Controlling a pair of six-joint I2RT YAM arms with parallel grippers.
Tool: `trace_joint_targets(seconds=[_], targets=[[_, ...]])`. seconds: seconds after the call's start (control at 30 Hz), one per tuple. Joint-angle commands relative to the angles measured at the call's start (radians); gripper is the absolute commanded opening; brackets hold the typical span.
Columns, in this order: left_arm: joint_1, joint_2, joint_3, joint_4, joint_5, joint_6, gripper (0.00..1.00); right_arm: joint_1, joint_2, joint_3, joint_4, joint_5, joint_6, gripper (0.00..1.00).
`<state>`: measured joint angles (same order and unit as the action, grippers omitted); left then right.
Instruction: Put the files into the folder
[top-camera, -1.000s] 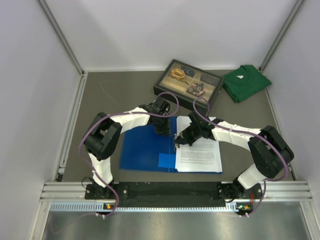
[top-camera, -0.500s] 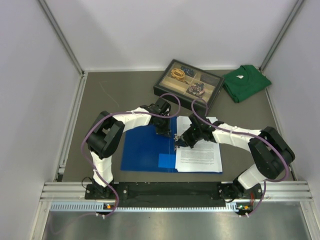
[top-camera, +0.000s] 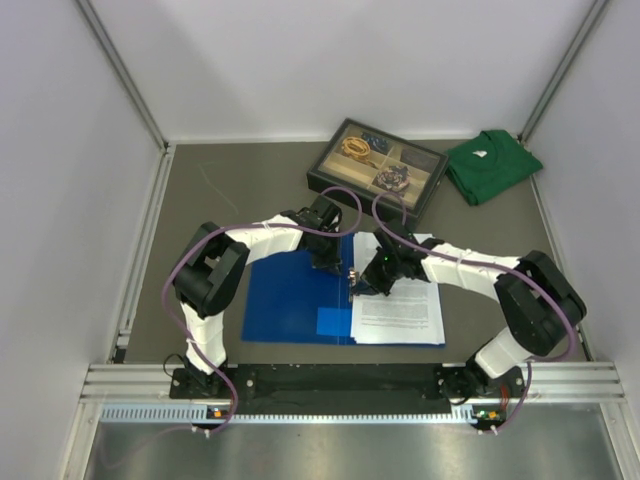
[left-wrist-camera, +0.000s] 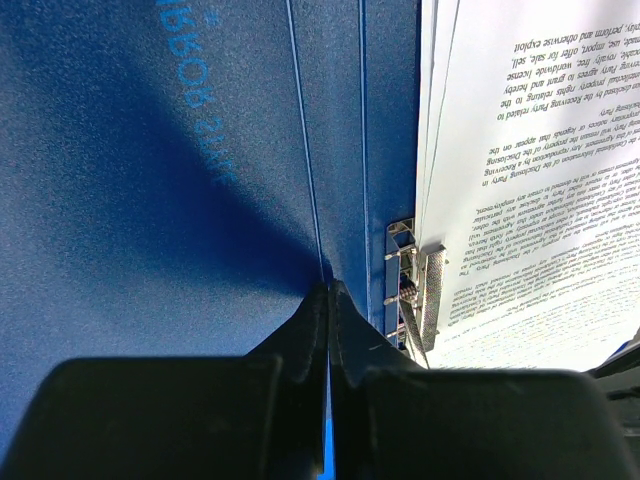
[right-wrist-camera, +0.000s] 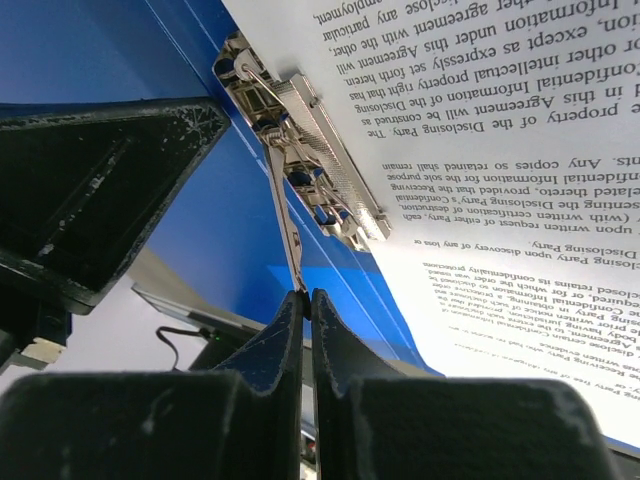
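The blue folder (top-camera: 290, 300) lies open on the table. The files (top-camera: 400, 312) lie as a white printed stack on its right half, under the metal clip (right-wrist-camera: 320, 150). My left gripper (top-camera: 328, 265) is shut, with its tips resting on the folder's inner crease (left-wrist-camera: 328, 290) just left of the clip (left-wrist-camera: 420, 295). My right gripper (top-camera: 358, 285) is shut on the tip of the clip's thin metal lever (right-wrist-camera: 283, 220), which stands raised off the folder (right-wrist-camera: 220, 230). Its fingertips (right-wrist-camera: 305, 295) meet at the lever's end. The files (right-wrist-camera: 500, 150) fill the right side of that view.
A black-framed compartment tray (top-camera: 378, 165) with small items stands at the back. A folded green shirt (top-camera: 492, 165) lies at the back right. White walls close in both sides. My left gripper's body (right-wrist-camera: 100, 190) sits close beside the right one.
My right gripper has shifted slightly down and to the front along the folder's spine, still holding the lever. My left arm settled a little and then stayed put.
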<state>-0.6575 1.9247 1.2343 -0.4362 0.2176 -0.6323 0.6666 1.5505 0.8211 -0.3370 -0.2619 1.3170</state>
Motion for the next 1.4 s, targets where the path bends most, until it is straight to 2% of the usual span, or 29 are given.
trace_joint_targets(seconds=[0.0, 0.6, 0.83, 1.1, 1.37], targets=[[0.006, 0.066, -0.048, -0.036, -0.109, 0.042, 0.00, -0.004, 0.068, -0.020, -0.117, 0.197, -0.091, 0.00], [0.035, 0.060, -0.050, -0.047, -0.115, 0.057, 0.00, 0.010, 0.123, -0.097, -0.088, 0.280, -0.147, 0.00], [0.039, 0.057, -0.056, -0.042, -0.109, 0.060, 0.00, 0.001, 0.138, -0.135, -0.034, 0.266, -0.159, 0.00], [0.041, 0.057, -0.065, -0.036, -0.095, 0.060, 0.00, -0.032, 0.082, -0.103, -0.082, 0.266, -0.209, 0.00], [0.041, 0.057, -0.067, -0.032, -0.086, 0.057, 0.00, -0.032, 0.131, -0.105, -0.056, 0.276, -0.219, 0.00]])
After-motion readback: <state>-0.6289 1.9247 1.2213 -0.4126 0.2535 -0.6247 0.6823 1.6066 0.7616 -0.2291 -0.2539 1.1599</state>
